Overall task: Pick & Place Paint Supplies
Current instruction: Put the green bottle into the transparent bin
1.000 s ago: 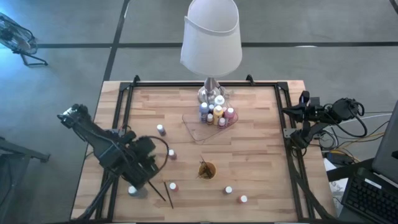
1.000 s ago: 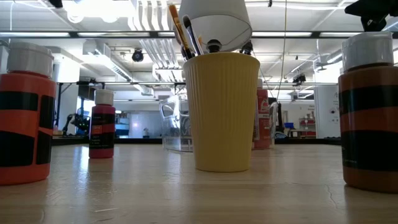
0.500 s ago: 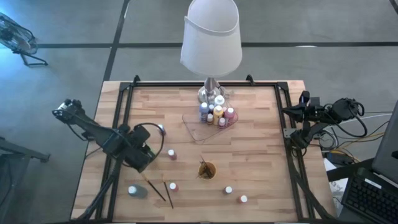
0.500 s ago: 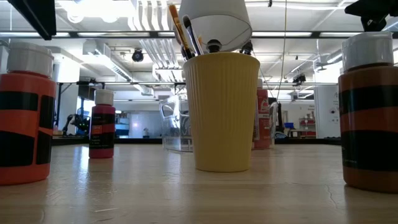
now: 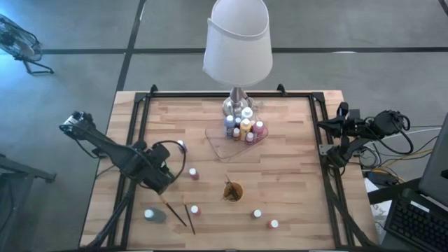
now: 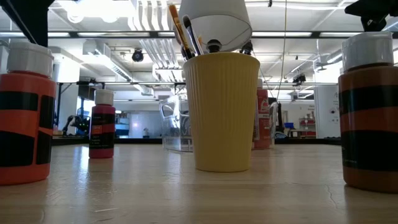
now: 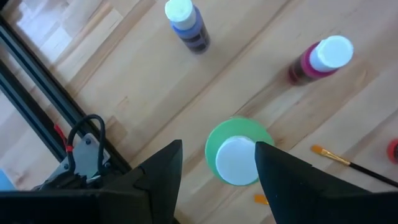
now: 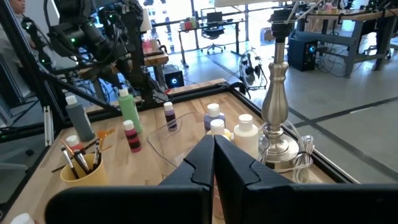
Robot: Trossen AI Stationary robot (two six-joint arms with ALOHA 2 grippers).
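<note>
Green bottle (image 7: 238, 154) below left end effector (image 7: 217, 163) fingers.

The table (image 5: 287, 175) is pale wood in jointed strips, smooth with a slight sheen. The lamp (image 8: 277, 93) has a shiny metal stem and a matt cloth-like shade (image 5: 238, 38). The cup (image 6: 222, 112) looks like ribbed matt plastic. The bottles (image 7: 317, 60) carry smooth white plastic caps.

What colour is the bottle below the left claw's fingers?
The bottle is green with a white cap, clearest in the left wrist view.
</note>
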